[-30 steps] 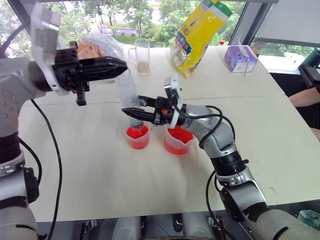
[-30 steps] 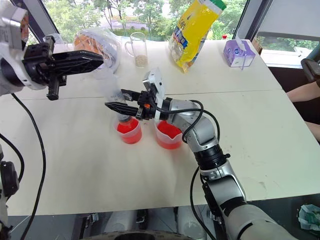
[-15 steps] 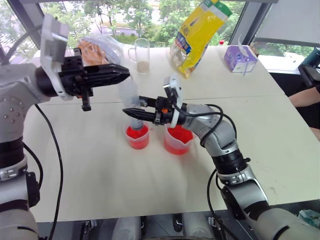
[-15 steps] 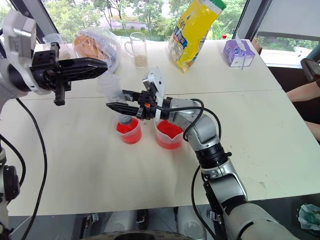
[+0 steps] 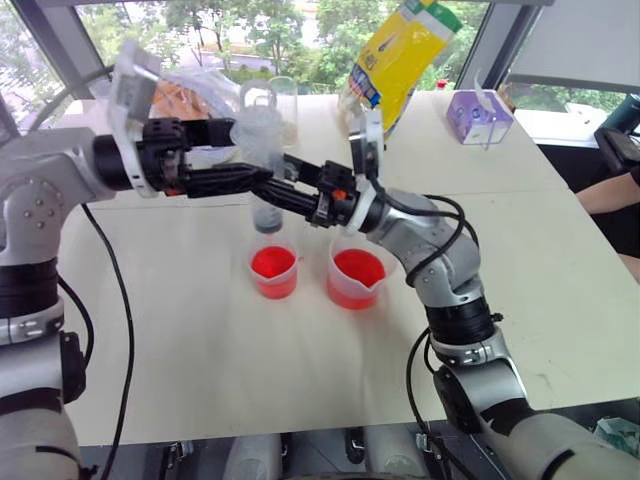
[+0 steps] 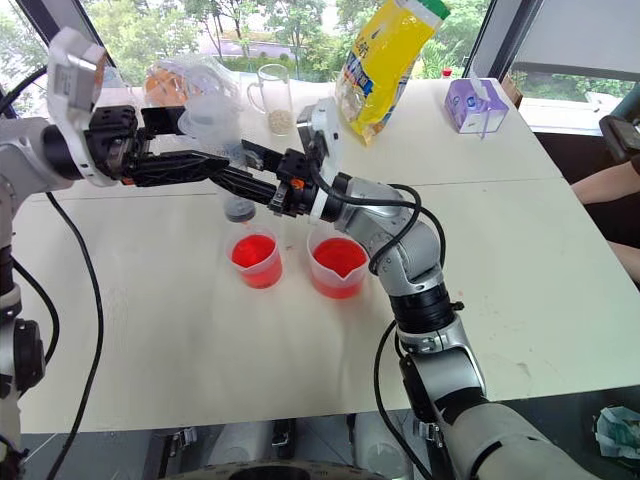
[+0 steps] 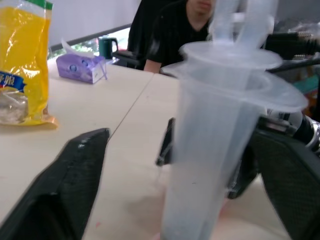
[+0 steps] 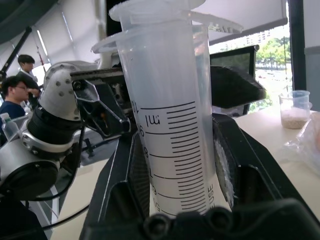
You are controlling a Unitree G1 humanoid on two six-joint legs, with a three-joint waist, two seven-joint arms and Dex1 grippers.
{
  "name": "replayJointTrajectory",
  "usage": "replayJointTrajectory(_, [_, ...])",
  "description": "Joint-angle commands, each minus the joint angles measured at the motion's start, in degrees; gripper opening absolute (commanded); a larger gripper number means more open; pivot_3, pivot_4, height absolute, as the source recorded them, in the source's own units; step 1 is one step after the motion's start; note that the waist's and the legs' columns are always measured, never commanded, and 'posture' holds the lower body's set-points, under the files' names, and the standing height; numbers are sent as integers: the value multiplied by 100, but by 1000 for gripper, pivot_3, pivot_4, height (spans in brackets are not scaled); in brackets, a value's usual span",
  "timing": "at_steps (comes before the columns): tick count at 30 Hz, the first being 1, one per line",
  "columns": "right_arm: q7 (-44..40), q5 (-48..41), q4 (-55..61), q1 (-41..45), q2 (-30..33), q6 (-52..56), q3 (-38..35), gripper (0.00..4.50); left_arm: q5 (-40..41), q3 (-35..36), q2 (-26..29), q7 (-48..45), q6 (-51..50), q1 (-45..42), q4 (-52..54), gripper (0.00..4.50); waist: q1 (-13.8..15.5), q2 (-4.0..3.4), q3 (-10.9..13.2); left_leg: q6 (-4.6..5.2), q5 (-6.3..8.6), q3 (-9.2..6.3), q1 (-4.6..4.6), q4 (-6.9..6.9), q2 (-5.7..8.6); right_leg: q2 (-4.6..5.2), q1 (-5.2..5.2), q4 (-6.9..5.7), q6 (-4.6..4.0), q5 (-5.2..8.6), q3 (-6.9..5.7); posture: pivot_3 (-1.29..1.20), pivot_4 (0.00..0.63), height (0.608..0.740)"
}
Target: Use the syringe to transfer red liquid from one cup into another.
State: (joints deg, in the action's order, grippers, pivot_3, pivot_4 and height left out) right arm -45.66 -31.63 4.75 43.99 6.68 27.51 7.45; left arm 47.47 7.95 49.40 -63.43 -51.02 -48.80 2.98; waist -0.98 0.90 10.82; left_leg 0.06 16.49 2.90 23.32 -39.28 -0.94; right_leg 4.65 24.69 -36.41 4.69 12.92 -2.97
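The syringe (image 5: 260, 140) stands upright in the air above the smaller cup (image 5: 274, 272), its tip clear of the rim, and its barrel looks pale and clear. My right gripper (image 5: 280, 190) is shut on the lower barrel (image 8: 175, 145), reaching in from the right. From the left, my left gripper (image 5: 252, 155) is open, with one finger (image 7: 65, 185) on each side of the upper barrel (image 7: 215, 150) below the flange. The smaller cup and the spouted cup (image 5: 356, 280) beside it both hold red liquid (image 5: 357, 269).
At the back of the table (image 5: 200, 350) are a yellow bag (image 5: 398, 65), a glass mug (image 5: 283, 110), a purple tissue box (image 5: 480, 115) and a plastic bag of bread (image 5: 195, 90). A person's arm (image 5: 610, 195) is at the right edge.
My right gripper has lifted the syringe up out of the smaller cup. My left gripper has moved in toward it and opened around the upper barrel.
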Motion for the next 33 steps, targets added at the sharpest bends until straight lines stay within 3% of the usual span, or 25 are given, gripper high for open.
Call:
replayJointTrajectory(1, [59, -193, 314, 62, -50, 46, -120, 1389, 21, 268, 176, -42, 50, -108, 28, 4446, 3, 0, 0, 0, 0, 0, 0, 0, 0, 1, 0, 0, 0, 0, 0, 0, 150, 740])
replayJointTrajectory(8, [717, -502, 601, 306, 159, 757, -539, 1389, 123, 307, 96, -44, 94, 72, 210, 4446, 24, 0, 0, 0, 0, 0, 1, 0, 0, 5, 0, 0, 0, 0, 0, 0, 150, 740])
replayJointTrajectory(11, [1344, -842, 757, 560, 490, 1524, -1076, 1389, 147, 274, -13, -44, 128, 140, 301, 4446, 35, 0, 0, 0, 0, -1, 2, 0, 1, 8, 0, 1, 0, 0, -1, 0, 150, 740])
replayJointTrajectory(16, [2891, -1678, 776, 1216, 1199, 3470, -2272, 1389, 76, 124, -157, -129, 188, 338, 486, 4446, 28, -1, 1, 0, 0, 1, 4, 2, 1, 11, 0, 3, -1, 0, -1, 0, 150, 740])
replayJointTrajectory(18, [3581, -1700, 532, 1556, 1533, 4550, -2718, 1389, 37, 33, -188, -187, 218, 418, 533, 4446, 26, -3, 2, 1, 0, 0, 3, 7, 0, 10, 1, 5, -2, 0, -1, 0, 150, 740])
replayJointTrajectory(21, [3934, -1330, 146, 1876, 2307, 6110, -2861, 1389, -41, -102, -252, -236, 308, 518, 584, 4446, 23, -5, 3, 2, 1, 5, 5, 9, 0, 10, 5, 6, -2, 0, 1, 0, 150, 740])
replayJointTrajectory(23, [3901, -1381, -80, 1725, 2952, 6499, -2636, 1389, 51, -119, -338, -223, 240, 540, 597, 4446, 46, -4, 2, 7, 4, 7, 6, 12, 1, 11, 5, 14, -3, 1, 2, 0, 150, 740])
replayJointTrajectory(27, [3893, -1325, -279, 869, 3562, 6499, -2358, 1389, -69, -280, -363, -300, 341, 595, 678, 4446, 34, -1, 1, 22, 13, 12, 13, 13, 4, 10, 4, 30, -2, 0, 5, 0, 150, 740])
replayJointTrajectory(33, [3630, -1160, -499, -86, 3670, 6499, -2221, 1389, -3, -270, -399, -252, 274, 594, 749, 4446, 4, -5, 3, 26, 15, 25, 13, 13, 3, 5, 13, 26, 1, 0, 20, 0, 150, 740])
